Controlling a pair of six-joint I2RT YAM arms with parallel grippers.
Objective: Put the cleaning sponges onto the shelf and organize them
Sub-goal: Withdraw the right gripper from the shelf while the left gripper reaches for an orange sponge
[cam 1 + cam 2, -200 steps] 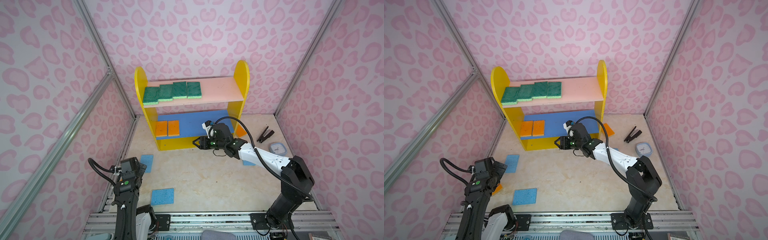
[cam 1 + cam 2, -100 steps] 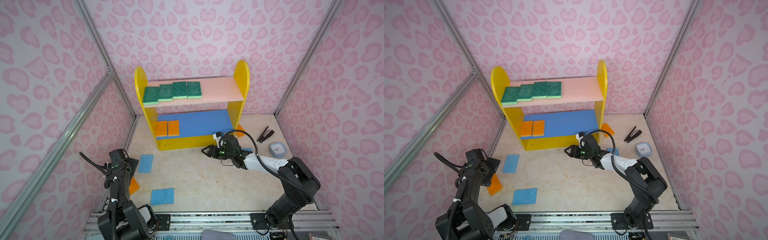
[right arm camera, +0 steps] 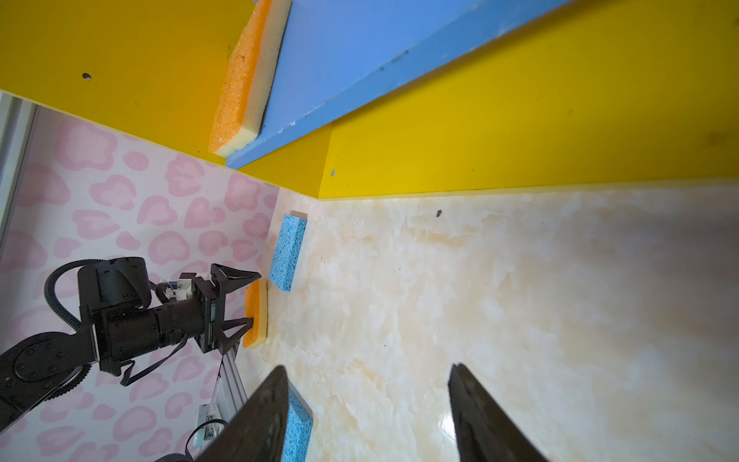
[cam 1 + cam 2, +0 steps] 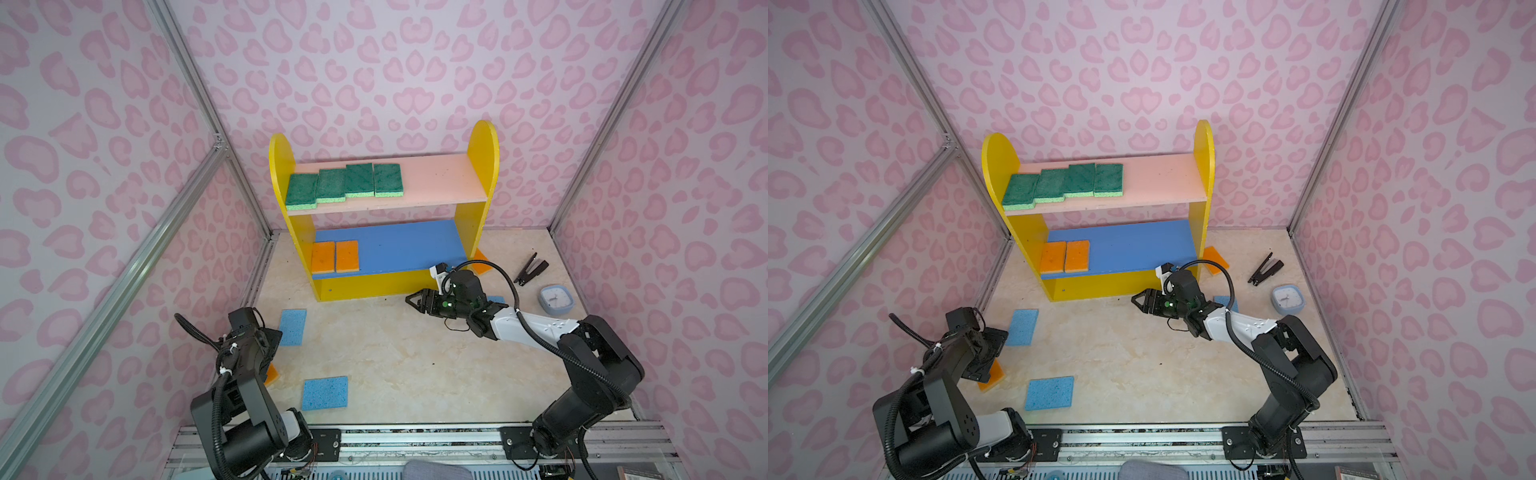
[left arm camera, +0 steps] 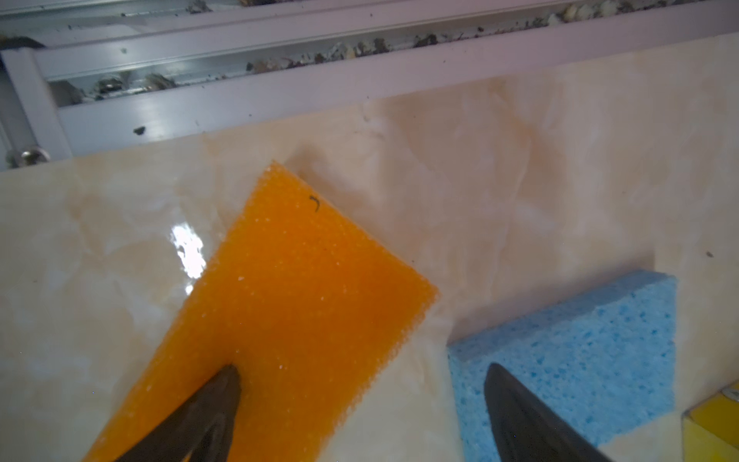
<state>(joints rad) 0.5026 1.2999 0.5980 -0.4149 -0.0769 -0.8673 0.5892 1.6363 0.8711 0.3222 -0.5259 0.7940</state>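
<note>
Sponges of three colours lie on and around the shelf (image 4: 281, 174). Four green sponges (image 4: 345, 185) sit in a stepped row on its pink upper board, edges touching, toward its left panel. Two orange sponges (image 4: 335, 256) lie side by side at the left end of its blue middle board. A third orange sponge (image 4: 1216, 259) lies on the tabletop (image 4: 395, 353) just outside the shelf's right panel.

A blue sponge (image 4: 293, 327) lies near the shelf's front left corner, and a second blue sponge (image 4: 325, 392) lies farther out in front. A corner of a third blue sponge (image 4: 1223, 300) shows behind the right arm (image 4: 536, 328), off the shelf's front right corner.

The left gripper (image 5: 362, 372) hangs with its jaws spread wide over a fourth orange sponge (image 5: 296, 300), well out from the shelf's front left corner. One fingertip (image 5: 216, 400) is over this sponge, the other over the nearer blue sponge. Whether either touches cannot be told.

The right gripper (image 4: 415, 300) hovers low just in front of the shelf's yellow bottom board, toward its right end. Its jaws are partly apart with nothing between them.

A black stapler (image 4: 530, 270) and a blue clock (image 4: 555, 298) lie beyond the shelf's right side.
</note>
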